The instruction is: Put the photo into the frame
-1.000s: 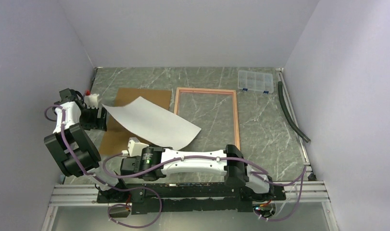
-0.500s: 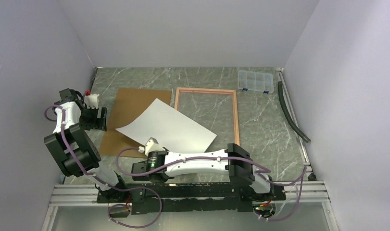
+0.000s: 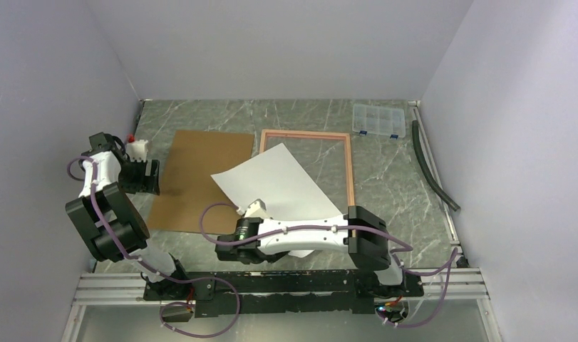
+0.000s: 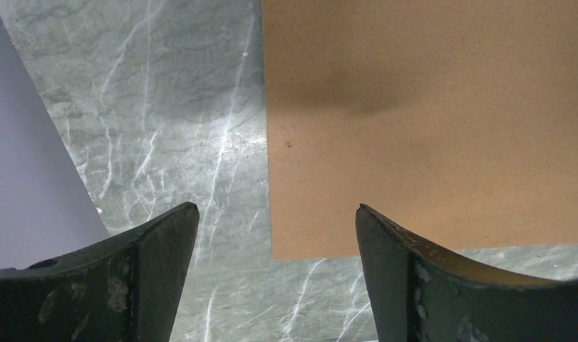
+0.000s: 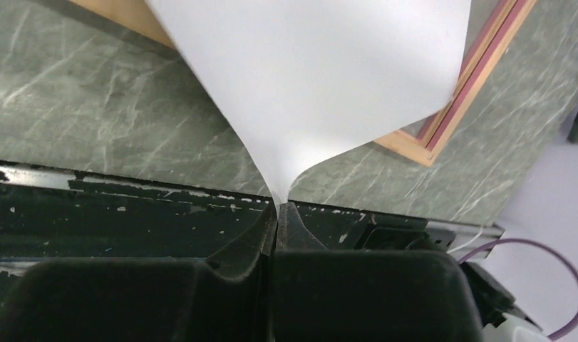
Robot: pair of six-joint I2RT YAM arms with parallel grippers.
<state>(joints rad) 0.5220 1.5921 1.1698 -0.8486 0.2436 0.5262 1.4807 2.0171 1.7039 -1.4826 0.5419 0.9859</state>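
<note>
Two grippers we note: right gripper [image 5: 277,206] clamped tight on photo [image 3: 279,178] corner; photo, white back up, spans frame [image 3: 307,132] left rail. Left gripper [image 4: 275,210] gapes wide, empty, over brown board [image 4: 428,121] edge.

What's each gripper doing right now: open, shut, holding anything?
Left gripper: open, holding nothing, above a corner of the brown board.
Right gripper: shut on a corner of the photo, white back showing.
</note>
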